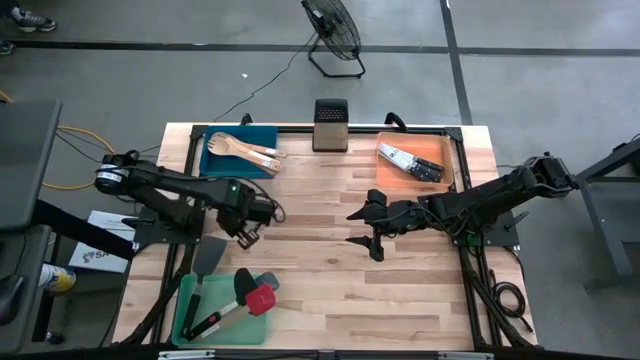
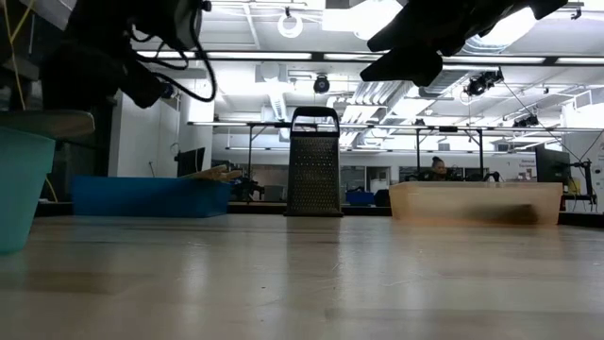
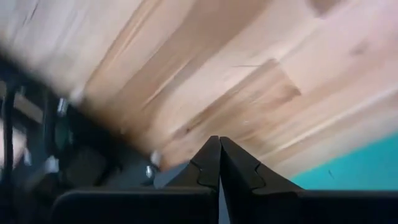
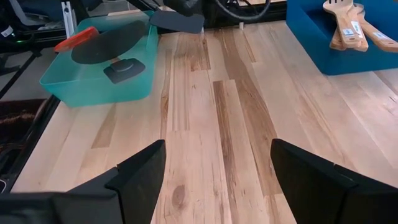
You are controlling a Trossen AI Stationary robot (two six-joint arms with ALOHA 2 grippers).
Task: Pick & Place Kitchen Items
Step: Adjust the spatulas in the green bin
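Note:
My left gripper (image 1: 245, 236) hangs shut and holds nothing, pointing down over bare wood just beyond the green tray (image 1: 186, 318). In that tray lie a red spatula (image 1: 250, 301), a black one and a grey spatula (image 1: 209, 257) whose blade rests over the tray's far rim. Wooden utensils (image 1: 250, 150) lie in the blue tray (image 1: 216, 164) at the far left. Black-handled knives (image 1: 411, 162) lie in the orange tray (image 1: 440, 150) at the far right. My right gripper (image 1: 360, 227) stands open above the table's middle, its fingers pointing left with nothing between them.
An upright metal grater (image 1: 330, 124) stands at the far edge between the blue and orange trays. Bare wood (image 4: 211, 124) lies between the two grippers and along the near edge. A floor fan (image 1: 332, 30) stands beyond the table.

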